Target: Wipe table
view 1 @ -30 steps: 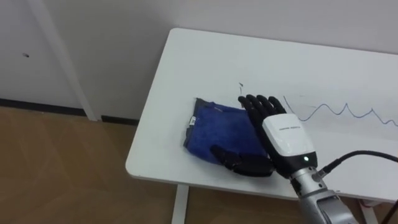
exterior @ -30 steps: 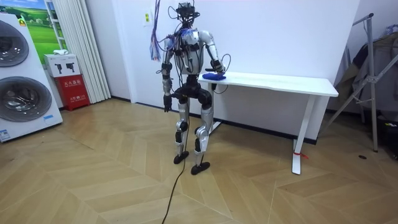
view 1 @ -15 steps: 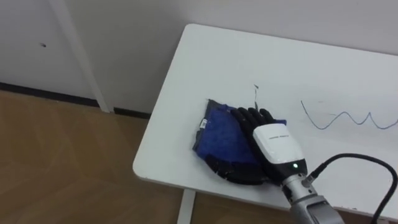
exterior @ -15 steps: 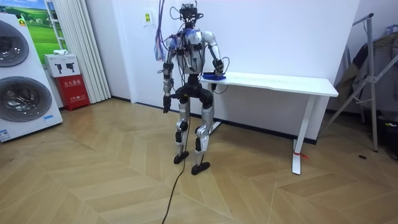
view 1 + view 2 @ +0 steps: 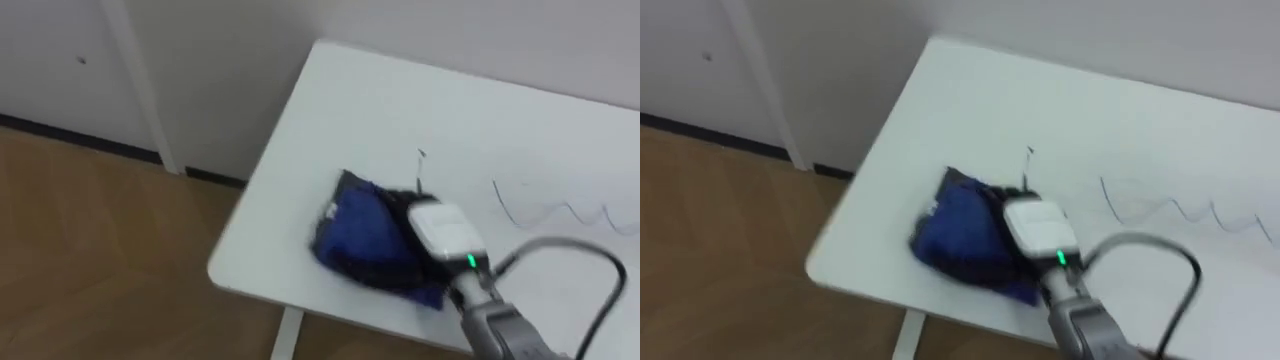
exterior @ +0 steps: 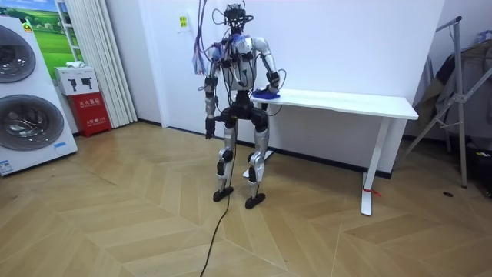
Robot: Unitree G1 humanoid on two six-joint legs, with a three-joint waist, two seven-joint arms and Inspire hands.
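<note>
I see the left hand (image 6: 207, 131) hanging by the robot's side, too small to read its fingers. On the table (image 5: 350, 110), near the left corner, the blue cloth (image 5: 360, 230) sits bunched under the right hand (image 5: 438, 228). Clamped or pressing flat, I cannot tell. The pen squiggle (image 5: 565, 210) is off right, untouched. My worry is a loose hold: the hand skids off the cloth, or nudges it over the near edge.
</note>
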